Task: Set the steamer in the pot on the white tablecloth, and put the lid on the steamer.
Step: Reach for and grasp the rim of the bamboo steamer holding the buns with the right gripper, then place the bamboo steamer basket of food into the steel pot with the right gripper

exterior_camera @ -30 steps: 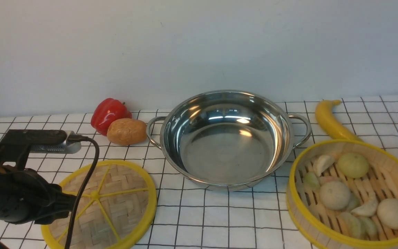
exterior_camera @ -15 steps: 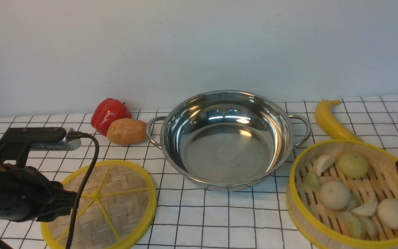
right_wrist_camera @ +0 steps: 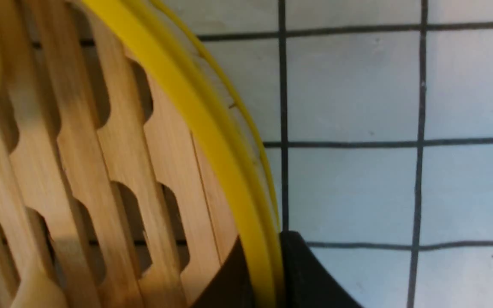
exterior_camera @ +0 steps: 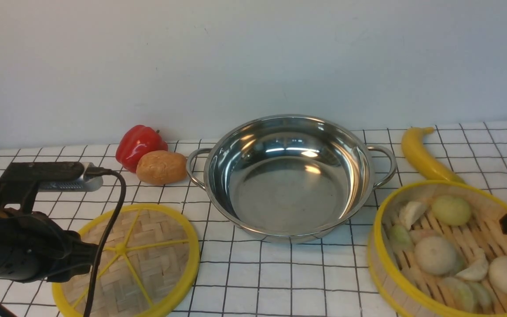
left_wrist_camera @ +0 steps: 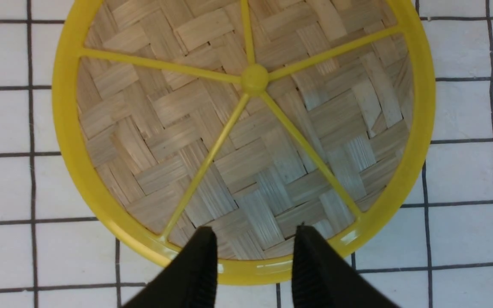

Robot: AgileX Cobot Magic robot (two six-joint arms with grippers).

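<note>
From my station, the right jaws are pinching the wall of the round bamboo steamer with pale wood sides and yellow rims. In the right wrist view one black finger lies outside over the cloth and the other sits inside against the slats, with the yellow rim clamped between them. The steamer is at the table's near right corner on the white tablecloth with a thin black grid. It is just beside the wide shiny stainless-steel pot with two loop handles, not in it. I cannot tell whether its base is clear of the cloth.

Pale round buns lie on the steamer's slatted floor. The pot stands mid-table toward the far edge. The flat woven-bamboo lid with a thick yellow rim and five spokes lies at the near left corner. The left jaws hang over the lid's rim, spread, with nothing gripped. A red bell pepper and a brown potato sit together near the far edge, between the pot and the left edge. A long yellow banana lies near the far right corner.
</note>
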